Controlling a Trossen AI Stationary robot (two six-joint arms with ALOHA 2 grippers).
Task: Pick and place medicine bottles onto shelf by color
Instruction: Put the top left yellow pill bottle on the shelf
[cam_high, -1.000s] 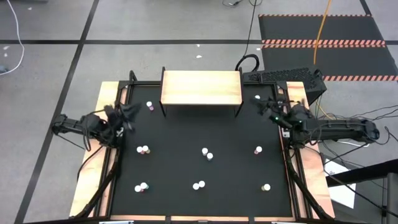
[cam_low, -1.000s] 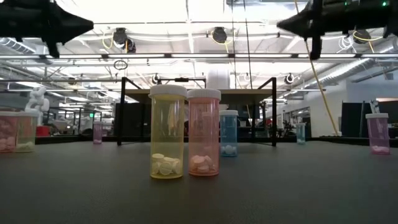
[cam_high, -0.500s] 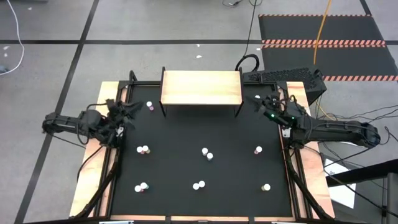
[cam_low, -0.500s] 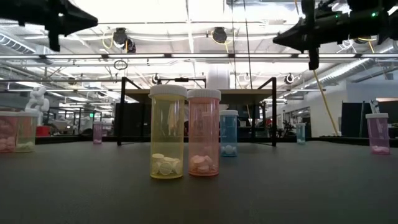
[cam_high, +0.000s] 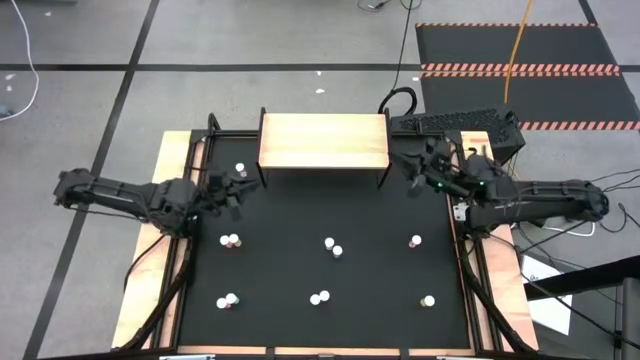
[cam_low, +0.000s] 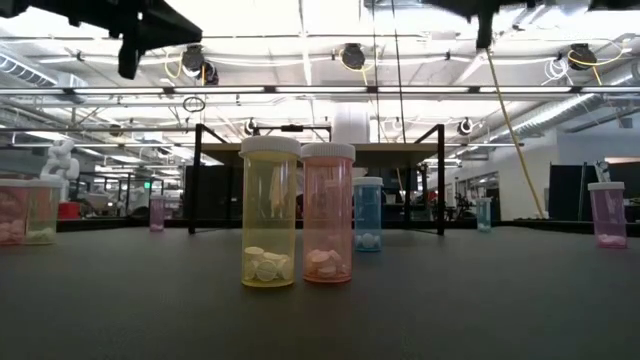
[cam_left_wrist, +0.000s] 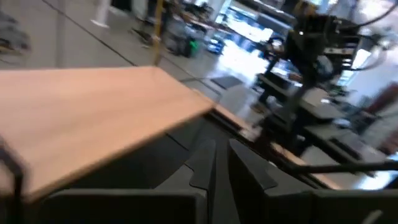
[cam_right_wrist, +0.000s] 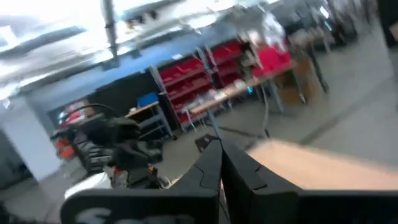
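Note:
Several small white-capped medicine bottles stand upright on the black table, among them a pair at the left (cam_high: 232, 241), a pair in the middle (cam_high: 333, 247) and one near the shelf's left leg (cam_high: 240, 169). In the low view a yellow bottle (cam_low: 270, 212) and a pink one (cam_low: 328, 212) stand side by side. The light-wood shelf (cam_high: 323, 140) stands at the far edge on black legs. My left gripper (cam_high: 240, 190) hovers shut over the table's left part. My right gripper (cam_high: 410, 165) hovers shut by the shelf's right end. Each wrist view shows shut, empty fingers, left (cam_left_wrist: 221, 163) and right (cam_right_wrist: 219, 163).
Wooden strips (cam_high: 160, 230) run along the table's left and right sides, outside a black frame. A dark box with cables (cam_high: 460, 125) sits behind the far right corner. More bottles stand near the front edge (cam_high: 228, 300), (cam_high: 319, 297), (cam_high: 428, 300).
My left gripper has swung from the left side strip out over the table's left part, rising and rolling. My right gripper has risen, moved toward the shelf's right end and rolled. Both stayed shut. No bottle has moved.

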